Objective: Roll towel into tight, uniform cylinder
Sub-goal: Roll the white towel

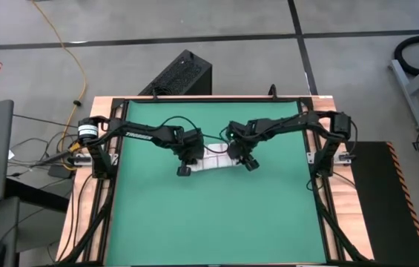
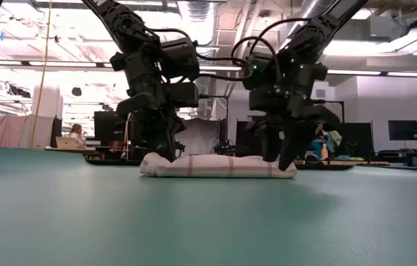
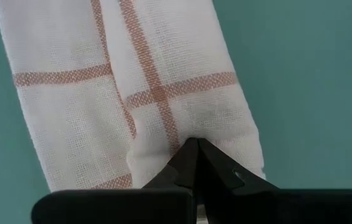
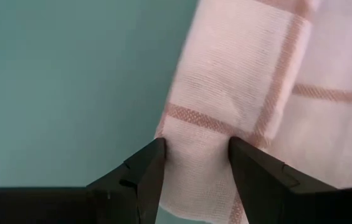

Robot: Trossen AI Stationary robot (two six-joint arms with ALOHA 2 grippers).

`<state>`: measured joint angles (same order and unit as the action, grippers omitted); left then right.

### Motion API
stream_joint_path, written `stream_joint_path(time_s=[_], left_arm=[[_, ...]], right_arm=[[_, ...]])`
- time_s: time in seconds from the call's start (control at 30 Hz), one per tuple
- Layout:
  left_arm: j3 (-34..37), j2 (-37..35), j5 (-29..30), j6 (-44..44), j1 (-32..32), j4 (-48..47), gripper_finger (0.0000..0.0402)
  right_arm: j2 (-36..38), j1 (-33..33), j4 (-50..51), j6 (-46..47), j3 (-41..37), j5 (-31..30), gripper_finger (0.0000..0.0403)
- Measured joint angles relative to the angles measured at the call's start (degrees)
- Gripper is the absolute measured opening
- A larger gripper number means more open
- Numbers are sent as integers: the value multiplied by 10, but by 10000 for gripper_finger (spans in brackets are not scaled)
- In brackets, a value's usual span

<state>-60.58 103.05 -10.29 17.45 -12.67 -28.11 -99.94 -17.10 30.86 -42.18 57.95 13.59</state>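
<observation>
The towel (image 1: 216,159), white with thin red grid lines, lies as a short flat roll on the green mat (image 1: 216,222), a little beyond the mat's middle. In the low view the towel (image 2: 219,167) runs left to right along the table. My left gripper (image 3: 194,146) is shut and its tips are down on the roll's left end (image 2: 156,164). My right gripper (image 4: 197,149) is open and points steeply down at the roll's right end (image 2: 285,168). My left gripper presses its shut fingertips (image 3: 191,155) down on the roll's top near its left end, beside a lengthwise fold edge (image 3: 157,134). The fingers slant down from above. The towel lies flat on the mat under them. My right gripper has its open fingertips (image 4: 154,155) against the roll's right end, and a strip of cloth (image 4: 194,134) shows between them. The fingers slant down from above and lie across the roll. The towel rests on the mat.
Bare green mat (image 2: 208,222) stretches from the towel to the near edge and to both sides. A black frame (image 1: 113,170) borders the mat. A black box (image 1: 183,74) stands on the floor beyond the far edge. A person (image 2: 75,133) sits far behind the table.
</observation>
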Motion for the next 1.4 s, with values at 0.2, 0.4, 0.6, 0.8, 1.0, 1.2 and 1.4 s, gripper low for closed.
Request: stream_joint_path(time_s=[0.2, 0.4, 0.6, 0.8, 1.0, 1.2, 1.4], left_arm=[[3, -28, -2, -55, -9, 0, 0], [3, -50, 16, -129, -24, -46, 0], [4, -111, 59, -240, -26, -20, 0], [147, -207, 116, -389, 17, 301, 0], [311, -217, 184, -490, 64, 489, 0], [337, -171, 231, -493, 82, 556, 0], [329, -113, 215, -487, 86, 593, 0]], right_arm=[[-14, -18, -6, 17, -11, 28, 203], [-15, -15, -42, 38, -37, 28, 203], [-15, -9, -55, 56, -39, 28, 203], [-16, -10, -77, 59, -39, 28, 203], [-16, -9, -84, 61, -39, 28, 203], [-16, -9, -91, 64, -39, 28, 203], [-16, -5, -94, 63, -39, 28, 203]])
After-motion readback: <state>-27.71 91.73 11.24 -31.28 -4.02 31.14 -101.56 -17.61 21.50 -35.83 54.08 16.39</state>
